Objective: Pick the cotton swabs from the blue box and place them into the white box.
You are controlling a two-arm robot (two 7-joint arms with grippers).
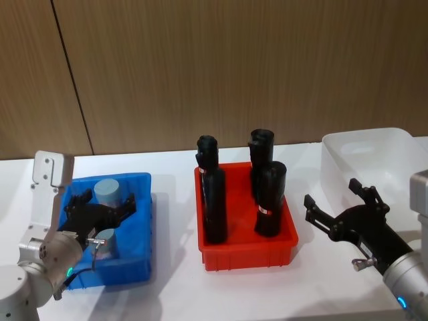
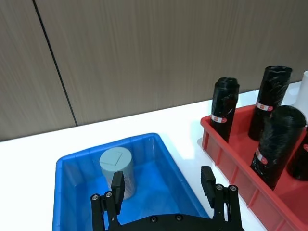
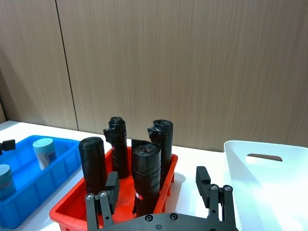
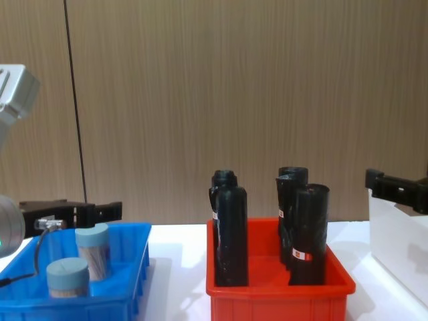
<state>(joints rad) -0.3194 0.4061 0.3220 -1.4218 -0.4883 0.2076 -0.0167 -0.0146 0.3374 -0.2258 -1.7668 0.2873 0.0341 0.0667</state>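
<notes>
Two cotton swabs jars stand in the blue box (image 1: 142, 267): a far jar (image 1: 108, 192) and a near jar (image 1: 104, 243). They also show from the side as the taller-standing jar (image 4: 92, 249) and the front jar (image 4: 67, 277). My left gripper (image 1: 107, 204) hovers open over the blue box, above and between the jars. From the wrist, the far jar (image 2: 117, 172) stands just ahead of the left finger (image 2: 117, 185). My right gripper (image 1: 331, 192) is open, empty, above the table beside the white box (image 1: 364, 137), which looks empty (image 3: 269, 178).
A red bin (image 1: 247, 257) holding four tall black rolls (image 1: 214, 200) stands on the white table between the blue and white boxes. A wood-panelled wall runs behind the table.
</notes>
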